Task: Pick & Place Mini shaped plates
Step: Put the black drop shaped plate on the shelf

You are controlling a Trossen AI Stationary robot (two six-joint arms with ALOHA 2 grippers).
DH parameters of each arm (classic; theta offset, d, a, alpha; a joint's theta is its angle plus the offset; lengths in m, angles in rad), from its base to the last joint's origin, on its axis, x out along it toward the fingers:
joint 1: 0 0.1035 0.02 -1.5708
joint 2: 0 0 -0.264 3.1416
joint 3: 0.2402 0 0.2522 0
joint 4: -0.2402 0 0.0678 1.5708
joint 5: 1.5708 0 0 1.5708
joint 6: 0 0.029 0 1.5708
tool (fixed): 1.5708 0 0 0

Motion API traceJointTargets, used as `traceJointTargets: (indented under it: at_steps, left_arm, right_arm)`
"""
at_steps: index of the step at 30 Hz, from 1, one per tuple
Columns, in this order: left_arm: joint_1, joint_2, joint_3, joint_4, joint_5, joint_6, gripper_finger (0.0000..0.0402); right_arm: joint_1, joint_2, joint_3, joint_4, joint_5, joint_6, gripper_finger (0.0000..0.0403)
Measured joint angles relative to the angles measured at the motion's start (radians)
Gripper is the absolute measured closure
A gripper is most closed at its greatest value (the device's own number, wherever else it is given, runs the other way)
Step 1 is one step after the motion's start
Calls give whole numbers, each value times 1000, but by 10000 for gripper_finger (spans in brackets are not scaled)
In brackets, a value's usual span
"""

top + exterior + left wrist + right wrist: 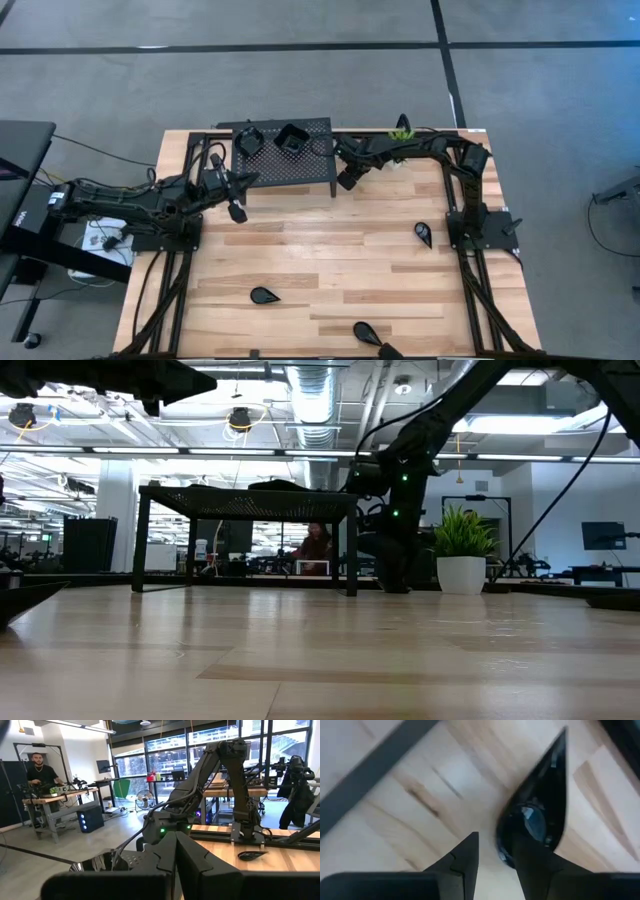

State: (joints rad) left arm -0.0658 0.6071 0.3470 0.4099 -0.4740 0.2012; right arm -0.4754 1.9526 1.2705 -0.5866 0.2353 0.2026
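A wooden desk (330, 270) seen from above, with a black perforated stand (300, 170) at the upper centre of the frame. Two small glossy black plates already sit on the stand: one (248, 138) at its left and a squarish one (291, 138) beside it. Three teardrop plates are on the desk: one (424, 234) at centre right, one (264, 295) at lower left of centre, one (367, 332) at the bottom edge. So the job looks partly done, with at least those three plates left to move.

The right arm reaches from the upper right of the frame towards the stand's right end, its right gripper (349, 177) just beside that end and pointing down. Its wrist camera shows a teardrop plate (537, 815) between the still-open fingers, one fingertip (532, 857) on the plate's rim and the other (465, 852) apart from it; wood and a dark bar lie below.

The left arm lies across the left of the frame, with the left gripper (236, 208) near the stand's lower left corner. Its fingers appear closed together, holding nothing visible.

A small green plant (402, 133) stands by the stand's upper right.
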Motion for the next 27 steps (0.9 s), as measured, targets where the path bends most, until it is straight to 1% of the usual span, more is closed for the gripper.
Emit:
traceJointTargets:
  at_steps: [5, 10, 16, 20, 21, 25, 27]
  left_arm:
    - [0, 0, 0, 0, 0, 0, 393]
    - [0, 0, 0, 1, 0, 0, 392]
    - [0, 0, 0, 3, 0, 0, 390]
    - [0, 0, 0, 3, 0, 0, 391]
    - [0, 0, 0, 3, 0, 0, 391]
    - [0, 0, 0, 3, 0, 0, 389]
    - [0, 0, 0, 3, 0, 0, 390]
  right_arm:
    - [-2, 20, 1, 25, 4, -10, 294]
    - [-11, 44, 4, 53, 28, -21, 311]
    - [-23, 45, 3, 68, 24, -27, 349]
    - [-30, 47, 3, 69, 26, -29, 391]
    - [-31, 47, 2, 69, 32, -35, 396]
    - [-33, 47, 2, 69, 36, -33, 391]
    - [-30, 48, 2, 68, 39, -29, 394]
